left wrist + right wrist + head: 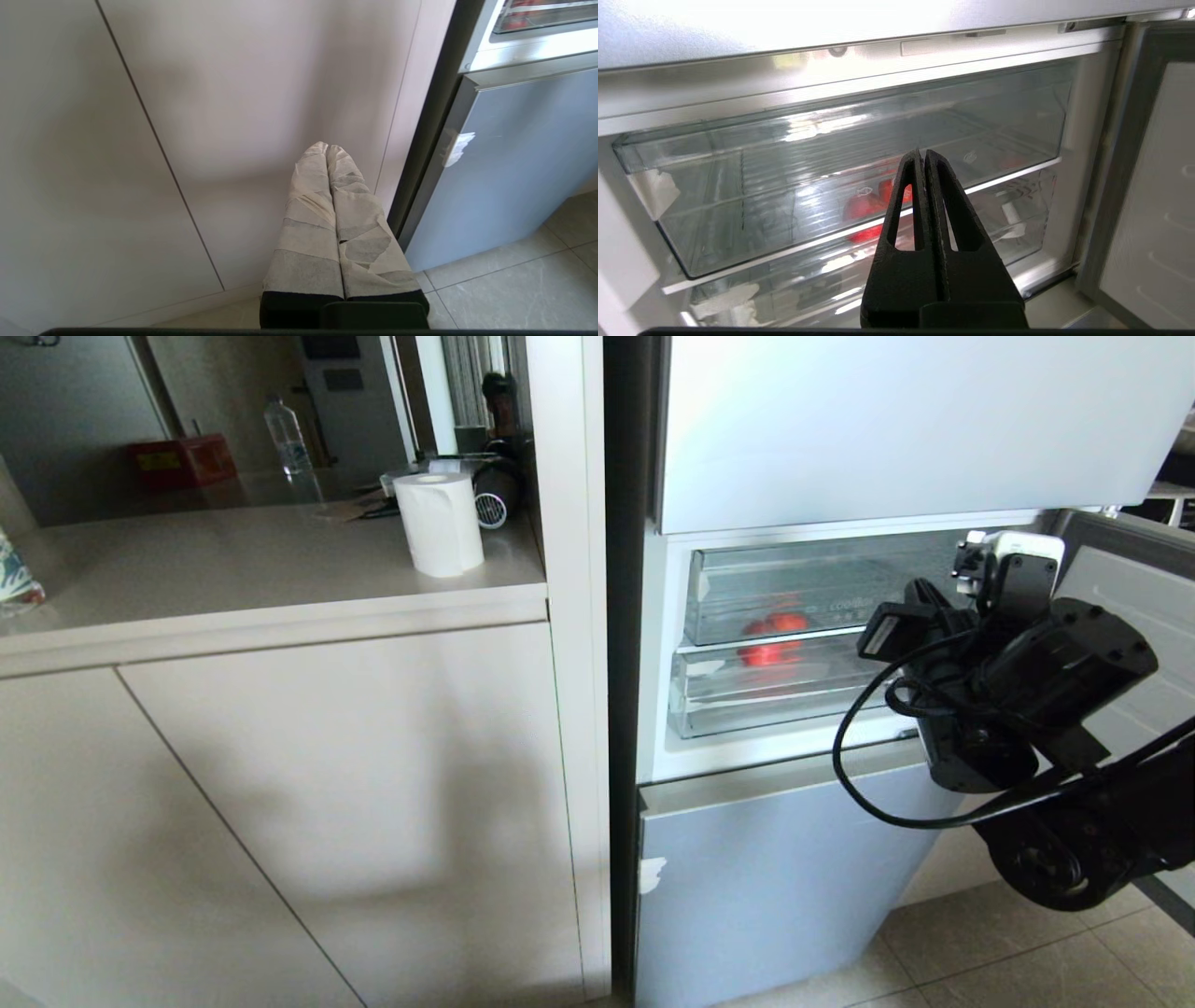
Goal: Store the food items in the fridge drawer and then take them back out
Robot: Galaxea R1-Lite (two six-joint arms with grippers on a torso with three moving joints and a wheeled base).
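The right gripper (923, 156), fingers pressed together and empty, hangs just in front of the closed drawer (738, 214). The tomato (859, 210) lies inside, ahead of its tips. It looks light, smooth and bruisable; pinch gently across its middle.

The left gripper (327, 149), also pressed together, idles by the cabinet (210, 116).

Red food item (861, 207) blurred behind fridge drawer (738, 205) – shape unclear

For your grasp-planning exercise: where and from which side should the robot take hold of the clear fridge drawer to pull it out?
Grip the fridge drawer by its thick front lip, coming straight on from the front. That edge faces outward with nothing before it, and the shut right gripper already points at it.
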